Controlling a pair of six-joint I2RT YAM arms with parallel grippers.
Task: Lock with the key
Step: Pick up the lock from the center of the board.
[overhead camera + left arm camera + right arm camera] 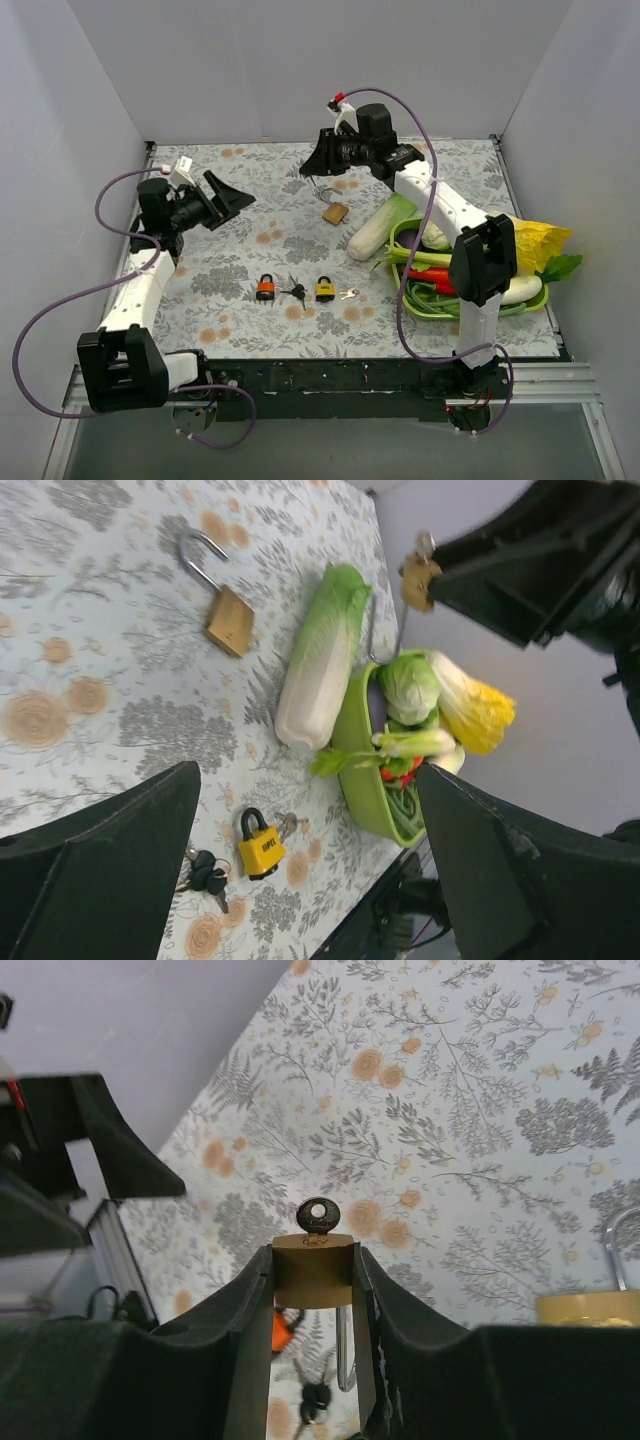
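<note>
My right gripper (325, 160) is shut on a brass padlock (313, 1272) and holds it above the back of the table. A dark key (318, 1214) sticks out of the padlock's base, and its steel shackle (344, 1350) hangs below. The held padlock also shows in the left wrist view (419, 577). A second brass padlock (335, 212) lies on the cloth under it with its shackle open; it also shows in the left wrist view (229, 620). My left gripper (232, 201) is open and empty, raised at the left and pointing towards the right gripper.
An orange padlock (265, 289), black keys (296, 292), a yellow padlock (325, 289) and silver keys (348, 294) lie in a row at the front middle. A cabbage (378, 228) and a green basket (414, 300) of vegetables are on the right.
</note>
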